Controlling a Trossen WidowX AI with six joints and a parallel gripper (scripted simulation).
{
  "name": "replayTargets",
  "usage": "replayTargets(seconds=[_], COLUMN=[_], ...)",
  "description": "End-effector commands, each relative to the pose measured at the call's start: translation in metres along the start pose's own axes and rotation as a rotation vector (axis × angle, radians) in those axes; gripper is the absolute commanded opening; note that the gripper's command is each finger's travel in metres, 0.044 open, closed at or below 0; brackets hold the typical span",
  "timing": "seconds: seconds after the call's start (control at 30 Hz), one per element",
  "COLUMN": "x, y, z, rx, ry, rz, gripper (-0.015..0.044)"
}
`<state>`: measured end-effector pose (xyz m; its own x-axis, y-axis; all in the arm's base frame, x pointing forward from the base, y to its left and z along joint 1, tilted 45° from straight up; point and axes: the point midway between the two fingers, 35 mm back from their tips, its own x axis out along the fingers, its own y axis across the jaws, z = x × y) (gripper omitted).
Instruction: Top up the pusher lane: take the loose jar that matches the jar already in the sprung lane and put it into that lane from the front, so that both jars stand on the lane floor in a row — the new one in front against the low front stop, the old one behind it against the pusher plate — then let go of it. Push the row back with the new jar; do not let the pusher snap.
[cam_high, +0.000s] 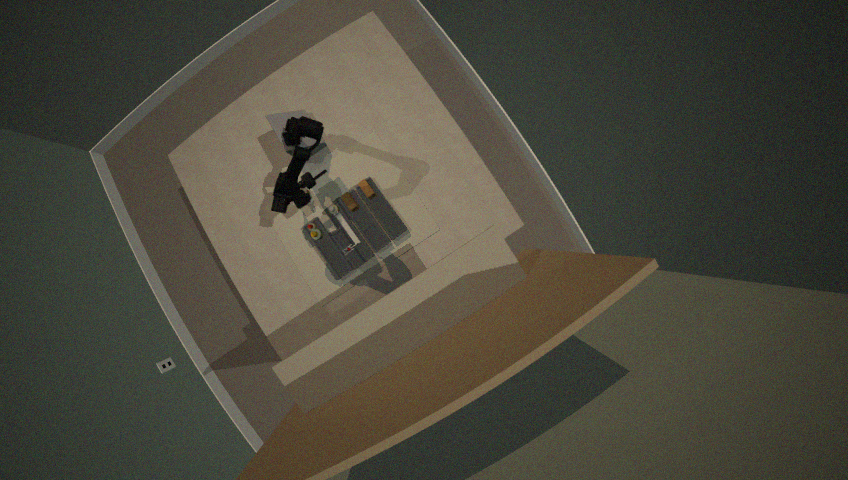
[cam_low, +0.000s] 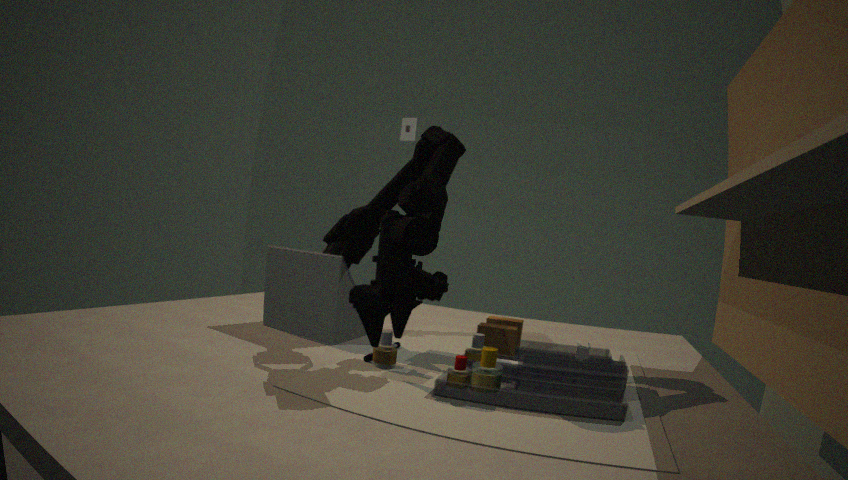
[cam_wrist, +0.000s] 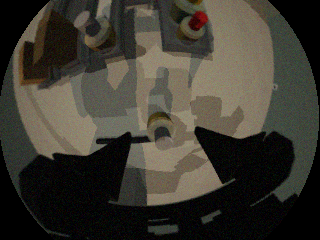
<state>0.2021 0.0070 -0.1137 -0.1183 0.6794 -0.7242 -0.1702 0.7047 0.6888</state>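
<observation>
The loose jar (cam_low: 385, 354) (cam_wrist: 160, 124) has an amber body and a pale grey lid and stands on the white mat left of the lane rack (cam_low: 553, 386) (cam_high: 371, 223). My gripper (cam_low: 385, 340) (cam_wrist: 164, 132) (cam_high: 290, 201) is open and points down right over it. Its fingertips stand on either side of the lid and nothing is gripped. The matching grey-lidded jar (cam_low: 477, 344) (cam_wrist: 95, 32) (cam_high: 329, 209) stands in a lane near the rack's front end. In the top view the arm hides the loose jar.
A yellow-lidded jar (cam_low: 487, 368) and a red-lidded jar (cam_low: 459, 371) (cam_wrist: 194, 22) stand at the rack's front corner. Brown boxes (cam_low: 501, 334) (cam_wrist: 47, 50) sit in the far lanes. A grey block (cam_low: 303, 291) stands behind the arm. A wooden shelf (cam_low: 773, 172) is at the right.
</observation>
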Motion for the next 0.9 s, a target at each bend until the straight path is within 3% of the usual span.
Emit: replayTargets(seconds=[0.0,0.3,0.6,0.87], x=[0.008,0.020,0.020,0.020], y=[0.003,0.003,0.003,0.003], z=[-0.003,-0.003,-0.003,-0.003], rx=[0.011,0.011,0.011,0.011], ry=[0.004,0.004,0.004,0.004], rz=[0.011,0.013,0.013,0.013], gripper=[0.0440,0.0440,0.0204,0.0131])
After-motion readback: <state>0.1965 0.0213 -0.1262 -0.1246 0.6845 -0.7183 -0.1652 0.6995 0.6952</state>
